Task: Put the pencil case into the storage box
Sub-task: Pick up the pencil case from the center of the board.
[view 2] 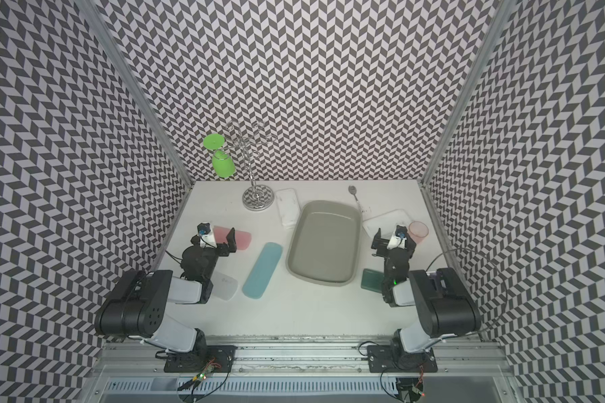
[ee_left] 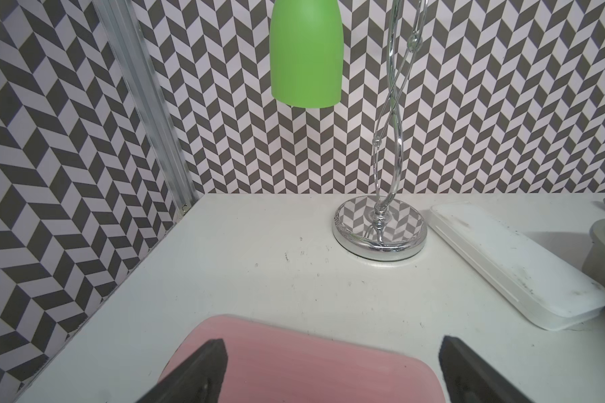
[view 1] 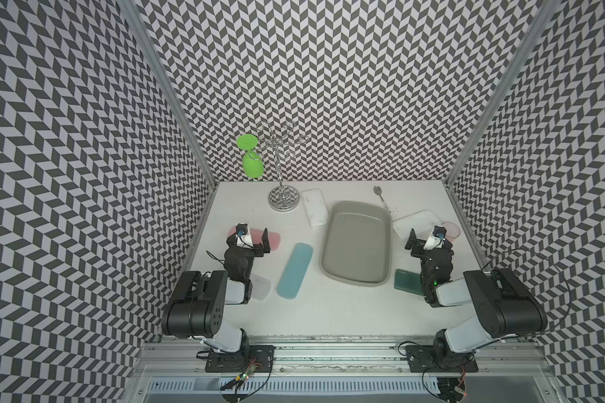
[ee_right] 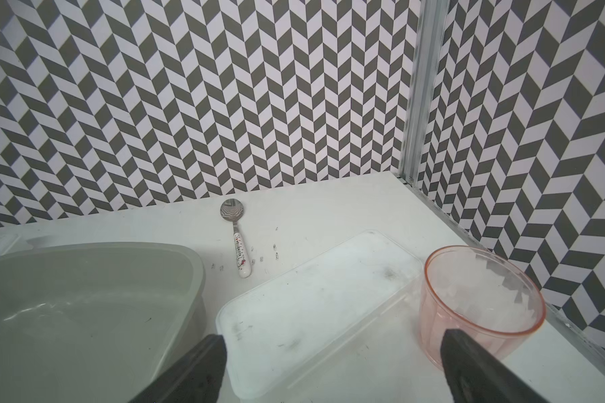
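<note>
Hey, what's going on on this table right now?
Two robot arms hang over the table, neither holding anything. The left gripper is open above a pink case; the right gripper is open above a clear case. The grey storage box between them is empty, with a light blue case and a dark green case lying on the table beside it. Nothing has gone in yet.

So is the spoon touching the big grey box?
Apart. The right wrist view shows bare white table between the spoon and the storage box.
</note>
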